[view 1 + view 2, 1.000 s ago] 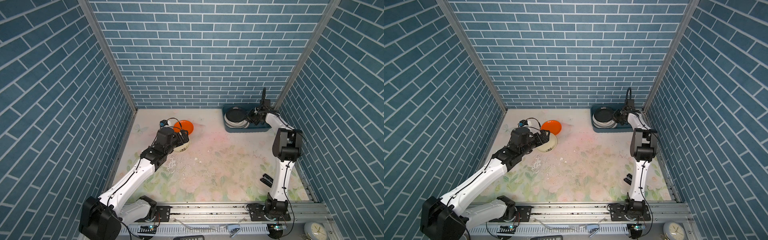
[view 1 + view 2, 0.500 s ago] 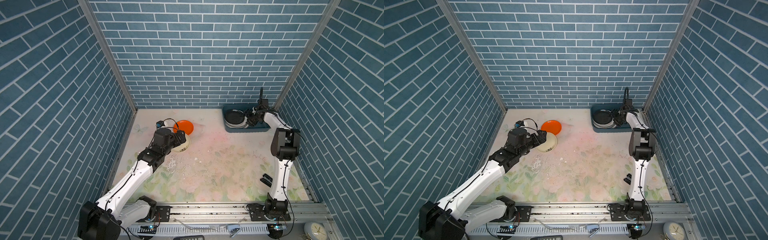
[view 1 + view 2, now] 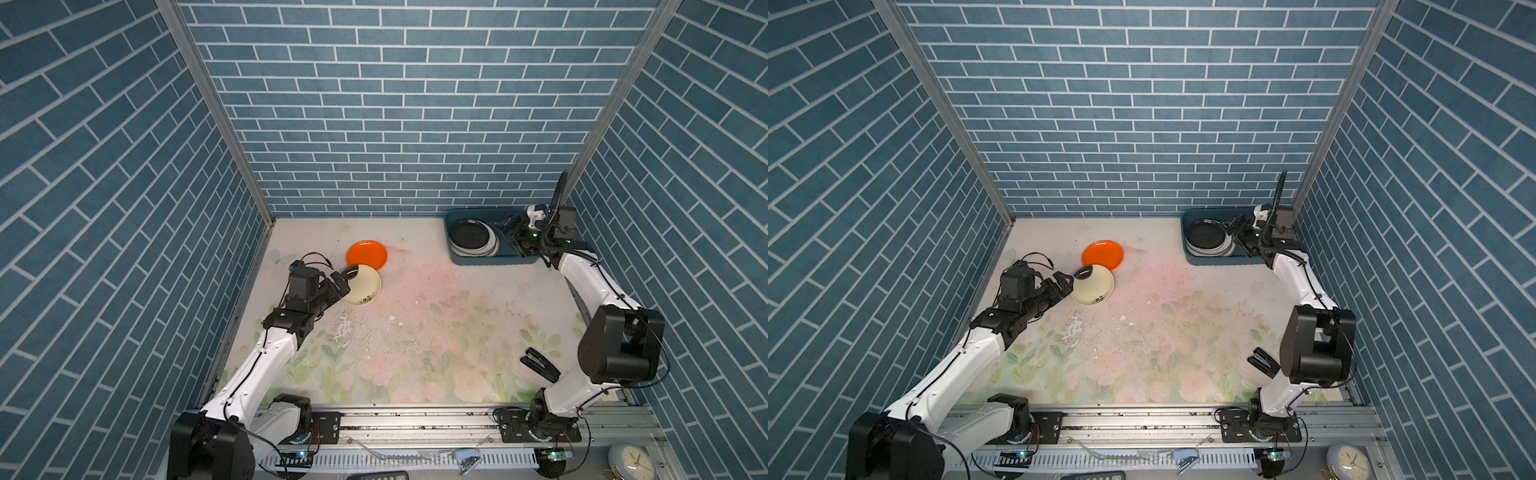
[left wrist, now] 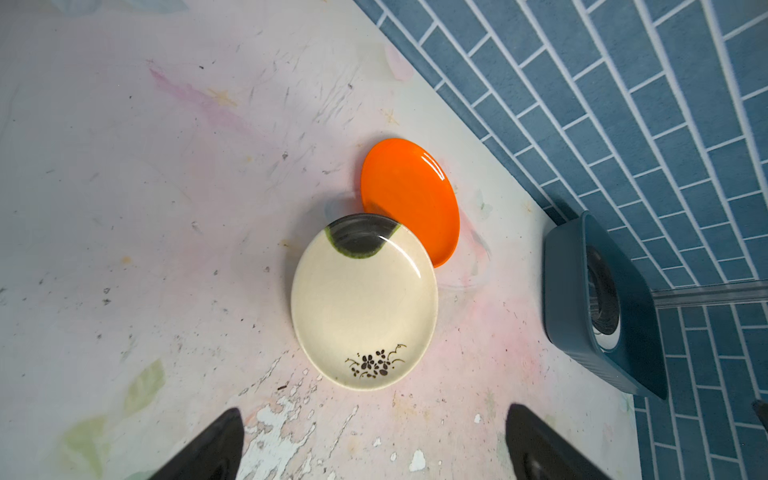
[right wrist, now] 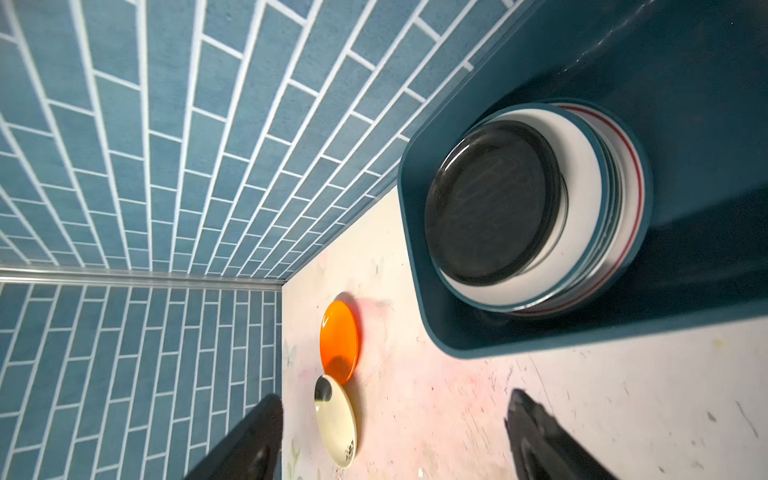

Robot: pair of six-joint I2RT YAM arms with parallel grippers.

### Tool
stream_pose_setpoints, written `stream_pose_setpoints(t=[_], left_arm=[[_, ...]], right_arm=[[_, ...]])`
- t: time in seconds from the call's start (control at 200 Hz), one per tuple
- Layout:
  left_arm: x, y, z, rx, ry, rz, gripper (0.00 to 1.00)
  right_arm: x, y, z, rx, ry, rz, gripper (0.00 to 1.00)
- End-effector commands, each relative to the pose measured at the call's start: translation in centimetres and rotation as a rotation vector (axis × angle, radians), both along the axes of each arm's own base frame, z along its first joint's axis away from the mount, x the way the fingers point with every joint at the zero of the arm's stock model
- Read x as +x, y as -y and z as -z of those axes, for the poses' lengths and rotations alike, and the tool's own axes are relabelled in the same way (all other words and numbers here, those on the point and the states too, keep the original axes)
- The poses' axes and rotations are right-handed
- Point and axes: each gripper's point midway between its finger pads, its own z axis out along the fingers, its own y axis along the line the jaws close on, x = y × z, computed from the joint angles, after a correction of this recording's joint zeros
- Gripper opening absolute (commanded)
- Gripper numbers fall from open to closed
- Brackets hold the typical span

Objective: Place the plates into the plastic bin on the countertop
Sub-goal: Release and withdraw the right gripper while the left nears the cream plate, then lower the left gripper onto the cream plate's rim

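Note:
Two plates lie on the countertop (image 3: 436, 316) at the back left: an orange plate (image 3: 367, 254) (image 3: 1102, 254) and a cream plate (image 3: 362, 285) (image 3: 1094, 285) with a black brush mark, its rim over the orange one's edge. My left gripper (image 3: 337, 286) (image 4: 374, 440) is open, just short of the cream plate (image 4: 363, 303) and not touching it. The plastic bin (image 3: 494, 260) (image 5: 478, 340) at the back right holds a stack topped by a black plate (image 3: 469, 234) (image 5: 490, 203). My right gripper (image 3: 513, 235) (image 5: 392, 436) hangs open and empty over the bin, beside the stack.
A black stapler (image 3: 540, 365) lies on the countertop near the right arm's base. Blue tiled walls close in the back and both sides. A scuffed patch (image 3: 345, 328) with white flakes sits in front of the cream plate.
My right gripper has opened beside the stack in the bin. My left gripper has drawn back a little, so more of the cream plate shows.

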Motion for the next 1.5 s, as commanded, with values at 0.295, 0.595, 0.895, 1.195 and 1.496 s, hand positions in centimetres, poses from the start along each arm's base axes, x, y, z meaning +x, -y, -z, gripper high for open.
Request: stream_pose_setpoints(t=[0.295,0.595,0.895,1.195,1.496], left_arm=[[-0.4,-0.6,3.2,-0.041,-0.055,0.008,0.99],[0.7,0.0,6.0,-0.04,-0.117,0.052,1.0],[2.0,-0.1,8.0,-0.051,-0.105,0.06,0.92],[3.0,-0.3,9.9,-0.034,-0.092,0.062,0.81],[4.8,0.8,11.3,-0.127,-0.079,0.077,0.71]], right_arm=[[-10.1,-2.4,0.9,0.157,-0.006,-0.1,0.84],[-14.3,-3.2,3.5,0.197,-0.062,-0.121,0.83],[-15.6,-3.6,5.5,0.2,-0.131,-0.131,0.82],[-16.9,-4.7,6.3,0.205,-0.105,-0.172,0.82],[-17.6,-6.5,5.1,0.199,-0.087,-0.237,0.82]])
